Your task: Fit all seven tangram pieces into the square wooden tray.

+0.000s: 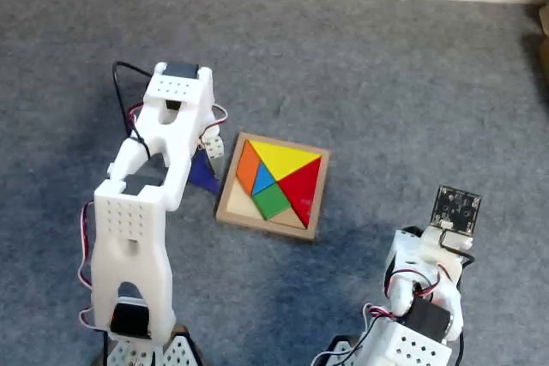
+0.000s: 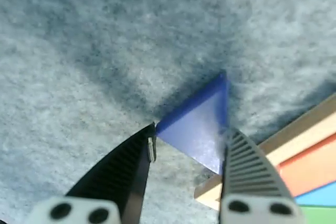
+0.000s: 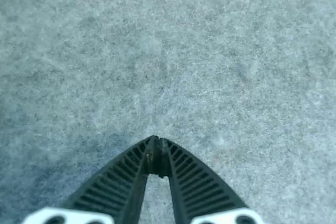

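When you check the high view, the wooden tray (image 1: 262, 226) sits mid-table with the yellow piece (image 1: 283, 159), red piece (image 1: 302, 186), orange piece (image 1: 248, 167), light-blue piece (image 1: 263, 179) and green piece (image 1: 272, 201) seated. The blue triangle (image 1: 204, 176) lies just beside its edge, under the left arm (image 1: 167, 139).

Left wrist view: your left gripper (image 2: 190, 136) pinches the blue triangle on two sides, with the tray corner close by.

Right wrist view: your right gripper (image 3: 157, 153) is pressed together over grey carpet (image 3: 210, 51).

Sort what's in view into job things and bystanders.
Job: square wooden tray; orange parallelogram, yellow triangle, red triangle, green piece, light blue piece in it; dark blue triangle beside it, between the left gripper fingers.
Bystanders: grey carpet; right gripper, fingers shut.
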`<state>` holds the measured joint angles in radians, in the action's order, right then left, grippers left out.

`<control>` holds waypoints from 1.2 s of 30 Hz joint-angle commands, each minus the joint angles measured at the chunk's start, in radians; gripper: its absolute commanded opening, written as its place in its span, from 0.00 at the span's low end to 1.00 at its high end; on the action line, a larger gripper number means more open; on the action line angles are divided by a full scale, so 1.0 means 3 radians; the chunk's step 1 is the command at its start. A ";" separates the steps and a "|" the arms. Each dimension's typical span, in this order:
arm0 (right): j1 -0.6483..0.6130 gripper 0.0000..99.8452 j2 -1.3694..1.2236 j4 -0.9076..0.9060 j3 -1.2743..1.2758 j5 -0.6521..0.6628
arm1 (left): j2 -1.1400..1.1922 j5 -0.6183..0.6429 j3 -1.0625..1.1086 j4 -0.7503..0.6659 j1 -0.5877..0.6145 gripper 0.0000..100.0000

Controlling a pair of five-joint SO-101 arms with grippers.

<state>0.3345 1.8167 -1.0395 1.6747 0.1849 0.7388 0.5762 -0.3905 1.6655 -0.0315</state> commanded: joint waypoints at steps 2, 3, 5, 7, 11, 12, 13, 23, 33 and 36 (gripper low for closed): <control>0.0038 0.01 0.0049 0.0069 0.0315 0.0000 | -0.0028 -0.0066 -0.0161 0.0077 -0.0054 0.07; 0.0038 0.01 0.0049 0.0069 0.0315 0.0000 | -0.0043 -0.0164 -0.0222 0.0087 -0.0054 0.07; 0.0038 0.01 0.0049 0.0069 0.0315 0.0000 | -0.0115 -0.0322 -0.0309 0.0179 -0.0059 0.06; 0.0038 0.01 0.0049 0.0069 0.0315 0.0000 | -0.0222 -0.0414 -0.0361 0.0245 -0.0074 0.02; 0.0038 0.01 0.0049 0.0069 0.0315 0.0000 | -0.0509 -0.0476 -0.0335 0.0251 -0.0084 0.01; 0.0038 0.01 0.0049 0.0069 0.0315 0.0000 | -0.0570 -0.0476 -0.0335 0.0251 -0.0084 0.01; 0.0038 0.01 0.0049 0.0069 0.0315 0.0000 | -0.0627 -0.0476 -0.0335 0.0261 -0.0084 0.01; 0.0038 0.01 0.0049 0.0069 0.0315 0.0000 | -0.0785 -0.0445 0.0115 0.0286 -0.0586 0.01; 0.0038 0.01 0.0049 0.0069 0.0315 0.0000 | -0.0780 0.0015 0.0212 0.0271 -0.0806 0.07; 0.0038 0.01 0.0049 0.0069 0.0315 0.0000 | -0.0780 0.0015 0.0228 0.0286 -0.0816 0.16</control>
<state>0.3345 1.8167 -1.0395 1.6747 0.1849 0.5685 0.5685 -0.3214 1.7392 -0.2524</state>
